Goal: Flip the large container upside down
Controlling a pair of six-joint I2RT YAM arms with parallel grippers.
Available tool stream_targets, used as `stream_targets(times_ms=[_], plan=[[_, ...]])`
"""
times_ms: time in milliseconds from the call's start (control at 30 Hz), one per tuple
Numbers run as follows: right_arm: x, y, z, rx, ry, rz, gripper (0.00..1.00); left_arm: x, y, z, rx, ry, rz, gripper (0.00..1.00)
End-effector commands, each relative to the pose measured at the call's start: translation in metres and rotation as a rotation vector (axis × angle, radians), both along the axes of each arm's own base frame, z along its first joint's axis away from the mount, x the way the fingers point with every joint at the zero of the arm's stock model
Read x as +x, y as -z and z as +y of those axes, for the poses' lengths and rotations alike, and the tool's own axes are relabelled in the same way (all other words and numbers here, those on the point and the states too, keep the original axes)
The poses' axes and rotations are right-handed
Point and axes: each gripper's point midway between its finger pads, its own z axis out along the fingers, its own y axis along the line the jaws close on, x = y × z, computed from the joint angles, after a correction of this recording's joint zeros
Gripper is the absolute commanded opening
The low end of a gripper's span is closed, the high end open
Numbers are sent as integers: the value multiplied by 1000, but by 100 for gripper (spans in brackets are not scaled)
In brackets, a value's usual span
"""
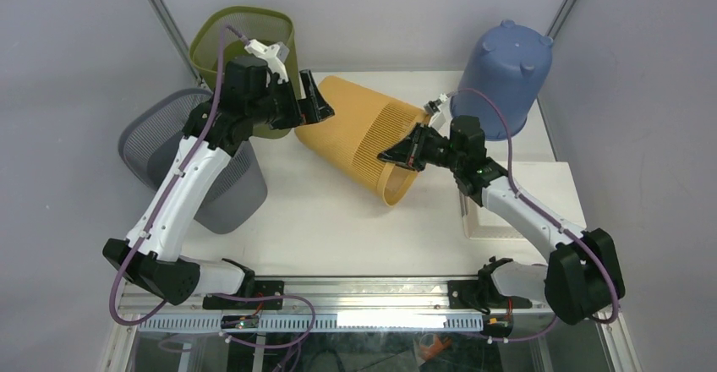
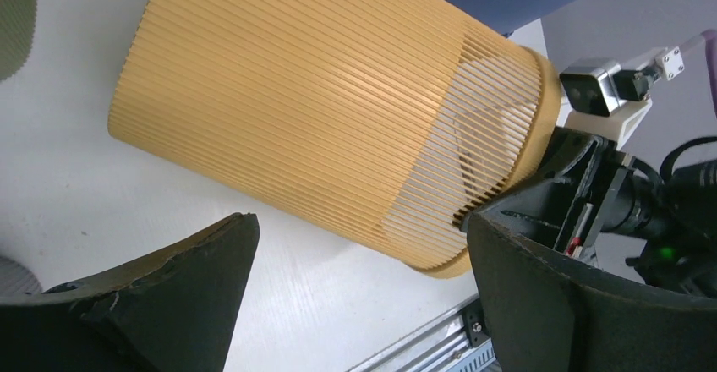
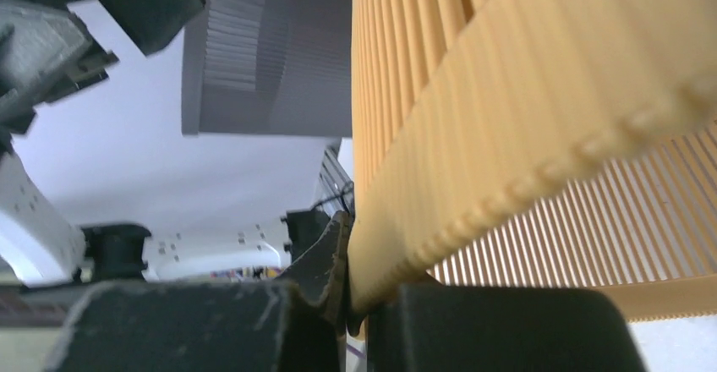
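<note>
Top external view has four bins on the table, one of each colour, so here's the rundown. The yellow bin is the slatted one lying on its side mid-table, mouth pointing to the near right and base to the far left. The right gripper is clamped on its rim. The right wrist view shows it best, with the rim edge pinched tight between the two fingers and the slatted wall running up and away from the jaws. The left gripper sits at the other end, just off the base, jaws spread wide and not touching anything. In the left wrist view the yellow bin fills the space ahead of those open jaws. The green bin stands mouth up just behind the left jaws. The grey bin stands mouth up to the left of them, under that arm. The blue bin sits bottom up just behind the right jaws. I can't tell if anything is inside any of them; through the yellow slats near the rim I only see light. There's also one white tray under the right arm, on the near side of the clamped jaws. Count: four bins, one tray, two arms.
</note>
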Motion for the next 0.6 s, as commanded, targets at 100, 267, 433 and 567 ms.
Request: stream_targets(times_ms=[100,267,433,567], plan=[[-53,-21,-5,105,-527,-141,0,-3,-26,11,-4,-28,-29,99],[-54,-34,-7,126,-608,-177,0,6,-44,17,-20,-84,-79,99],[-49,-45,-7,136,-615,-137,0,7,-51,15,-19,-68,-101,99],[-28,-9,-8,-9,-548,-80,8,6,-37,14,-6,-62,-69,99]])
